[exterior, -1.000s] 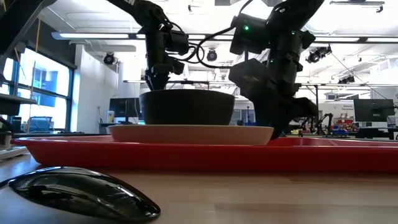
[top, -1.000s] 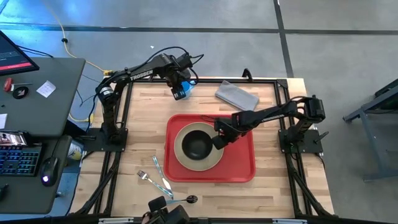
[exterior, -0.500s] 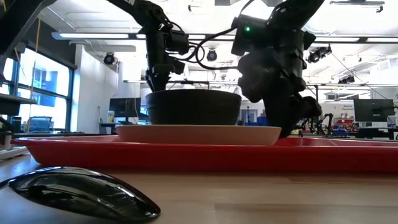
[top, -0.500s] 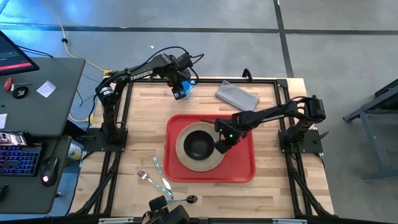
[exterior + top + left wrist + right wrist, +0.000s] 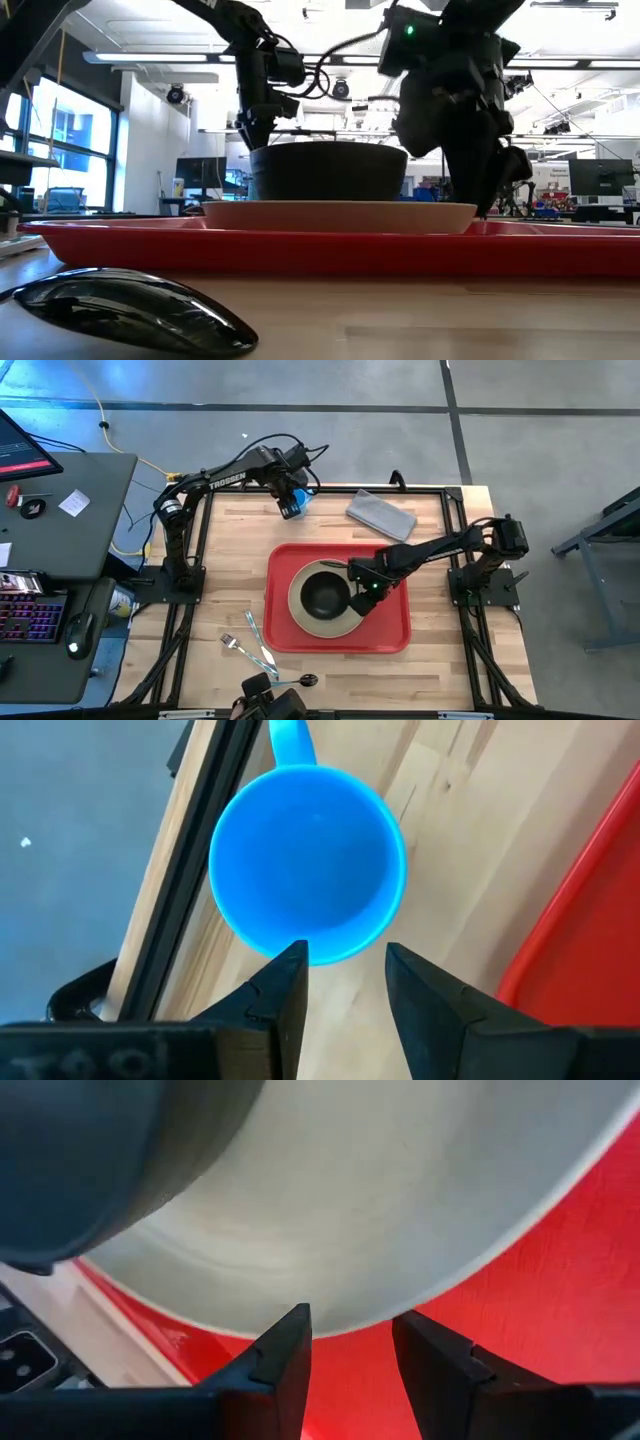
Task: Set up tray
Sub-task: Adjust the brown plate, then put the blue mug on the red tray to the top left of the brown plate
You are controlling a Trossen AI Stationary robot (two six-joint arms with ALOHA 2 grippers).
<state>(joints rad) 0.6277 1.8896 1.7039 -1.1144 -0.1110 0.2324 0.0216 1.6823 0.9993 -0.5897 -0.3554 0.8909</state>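
The red tray [image 5: 390, 622] lies flat mid-table. On it rests a round beige plate [image 5: 300, 615] with a dark bowl [image 5: 325, 596] standing in its middle. My right gripper [image 5: 367, 593] is open and reaches steeply down at the plate's right edge [image 5: 470, 208], its fingertips [image 5: 350, 1325] at the rim. My left gripper [image 5: 291, 510] is open above a blue mug [image 5: 305, 870] that stands near the table's far edge. Its fingertips [image 5: 345, 960] stand over the mug's rim, away from the handle. Whether they touch it, I cannot tell. My right gripper meets the plate at its right rim [image 5: 350, 1318], coming steeply from above. Both fingers [image 5: 285, 1350] stand side by side along that edge, with the rim showing in the gap between them. Whether they press on the rim or only touch it, I cannot tell. The plate lies flat on the tray.
A folded grey cloth [image 5: 381, 513] lies at the far right of the table. A fork [image 5: 236, 644], a pale blue utensil [image 5: 256, 636] and a dark spoon [image 5: 297, 680] lie near the front left corner. A desk with a keyboard [image 5: 30, 615] stands left of the table.
My right gripper has moved toward the table's right and slightly nearer, from over the plate's inner right part out to its rim. The plate and the bowl on it have slid a little to the right on the tray along with it. The left arm has kept still.
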